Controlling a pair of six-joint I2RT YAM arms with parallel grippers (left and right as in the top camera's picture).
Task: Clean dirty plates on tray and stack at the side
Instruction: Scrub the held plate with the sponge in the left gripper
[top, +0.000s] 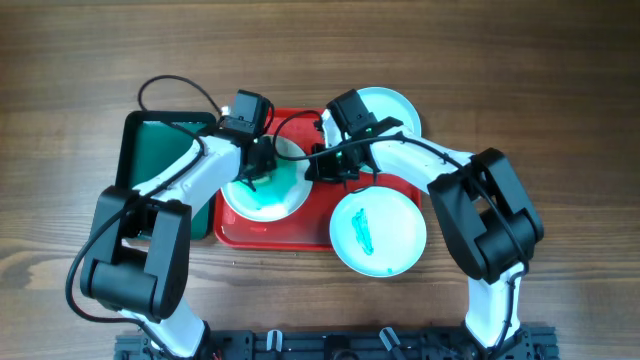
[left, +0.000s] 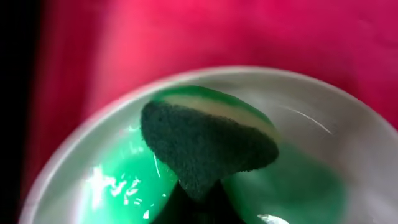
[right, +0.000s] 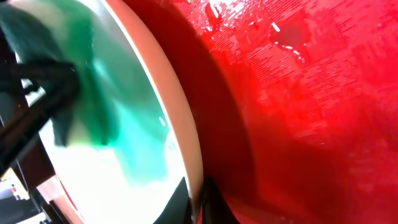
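Scene: red tray (top: 300, 236) on wooden desk (top: 560, 90), dark green tray (top: 150, 150) just left of it.
Plates: three. White plate (top: 262, 195) inside the red tray, left part, wet teal-green film over most of it. White plate (top: 378, 232) overlapping tray's right front rim, smear untouched. Another white plate (top: 392, 106) at tray's back right corner, partly under right arm.
Left gripper (top: 258, 170): closed on a dark green sponge (left: 202, 146), sponge pressed on white plate.
Right gripper (top: 330, 165): at white plate's right rim, looks pinched on the edge to steady it; right wrist view shows rim running between the fingers, grip itself half hidden.
Step (judged): scrubbing first plate, early in task, nothing stacked yet.
Handling: plates look rigid, light, shallow; wet so likely slippery, could skate on smooth tray or chip if dropped.
Where to hold: raised rim, pinch edge, keep away from the smeared centre.
Sponge: soft, compresses, easy pinch.
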